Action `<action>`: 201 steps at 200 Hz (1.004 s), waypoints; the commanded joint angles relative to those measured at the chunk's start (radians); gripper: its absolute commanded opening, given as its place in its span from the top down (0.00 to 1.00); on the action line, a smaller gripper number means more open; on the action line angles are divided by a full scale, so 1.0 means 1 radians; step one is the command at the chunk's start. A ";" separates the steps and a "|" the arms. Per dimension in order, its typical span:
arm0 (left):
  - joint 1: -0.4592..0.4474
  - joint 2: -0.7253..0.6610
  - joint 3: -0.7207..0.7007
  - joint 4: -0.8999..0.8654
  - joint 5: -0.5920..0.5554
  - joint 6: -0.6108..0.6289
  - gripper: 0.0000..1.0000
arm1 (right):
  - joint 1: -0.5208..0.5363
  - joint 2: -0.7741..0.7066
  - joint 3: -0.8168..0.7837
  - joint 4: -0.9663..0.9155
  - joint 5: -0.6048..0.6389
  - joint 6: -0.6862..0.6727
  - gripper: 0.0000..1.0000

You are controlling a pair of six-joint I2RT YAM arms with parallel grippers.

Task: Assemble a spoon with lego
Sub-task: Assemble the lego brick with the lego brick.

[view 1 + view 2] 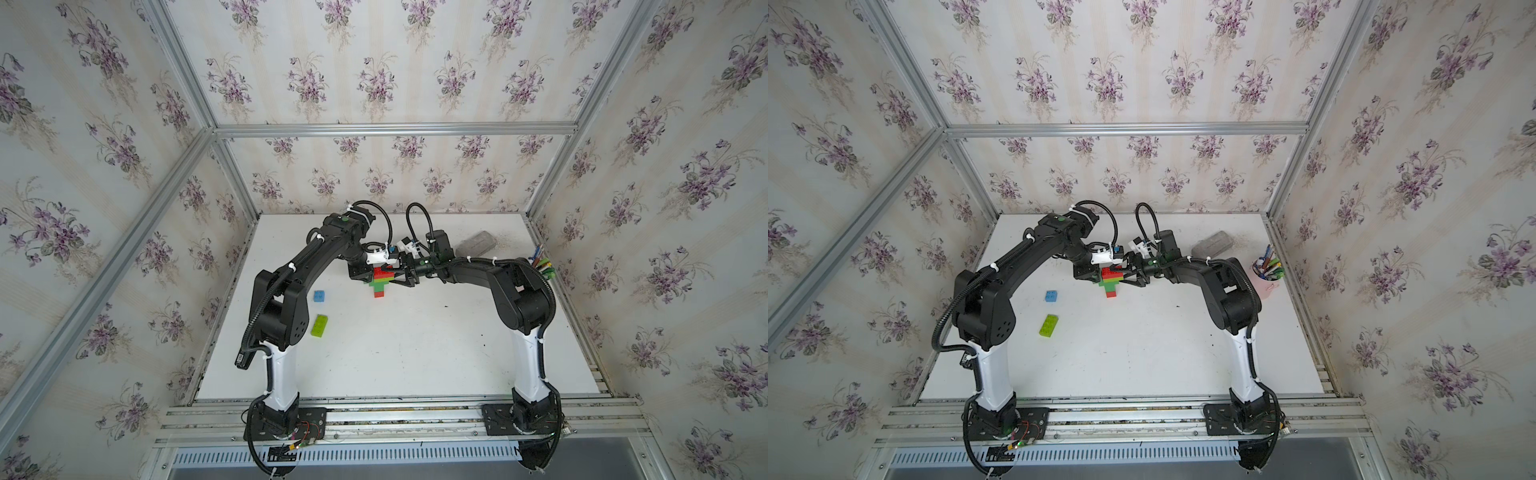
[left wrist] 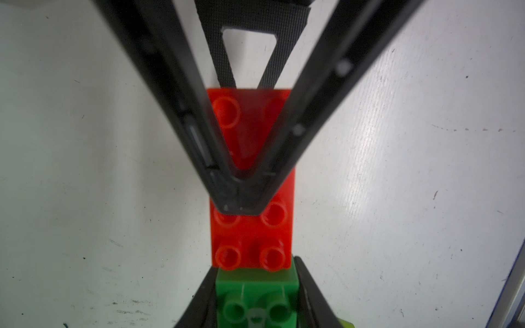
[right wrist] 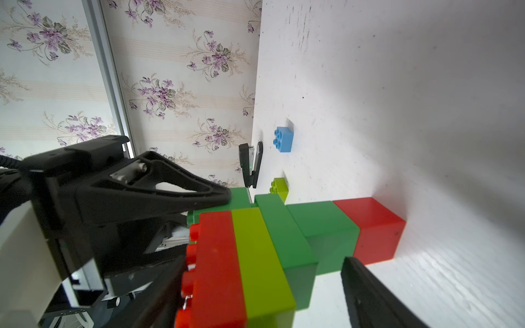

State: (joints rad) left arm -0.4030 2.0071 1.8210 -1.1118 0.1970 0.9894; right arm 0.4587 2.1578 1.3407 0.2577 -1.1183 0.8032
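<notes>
White tabletop [image 1: 415, 353] with spoon [image 1: 379, 282], floral walls [image 1: 374, 75]

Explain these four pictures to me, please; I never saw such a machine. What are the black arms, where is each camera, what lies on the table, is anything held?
These are two robot arms, the left arm and the right arm, each with a two-finger gripper. Two wide pictures come from one camera head above; the close ones from wrist cameras. On the table a lego spoon stands on its red end; a blue brick and a lime brick lie loose. A grey block and a pink cup of pens stand aside. The left gripper is shut, its tip at the top red brick. The right gripper reaches around the spoon, jaws wide; grip unclear.
</notes>
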 commanded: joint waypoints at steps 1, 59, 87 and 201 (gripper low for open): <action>-0.004 0.018 0.012 -0.039 0.016 0.025 0.69 | 0.002 0.018 0.003 -0.090 0.071 -0.024 0.15; -0.021 0.047 0.031 -0.060 -0.006 0.035 0.68 | 0.004 0.031 0.010 -0.103 0.070 -0.031 0.15; -0.025 0.054 0.036 -0.060 0.003 0.040 0.68 | 0.004 0.036 0.010 -0.107 0.069 -0.037 0.15; -0.007 0.074 0.063 -0.060 0.069 0.015 0.68 | 0.002 0.051 0.006 -0.121 0.066 -0.059 0.15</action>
State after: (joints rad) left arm -0.4141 2.0575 1.8851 -1.1591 0.1974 1.0222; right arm 0.4580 2.1860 1.3575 0.2611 -1.1488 0.7803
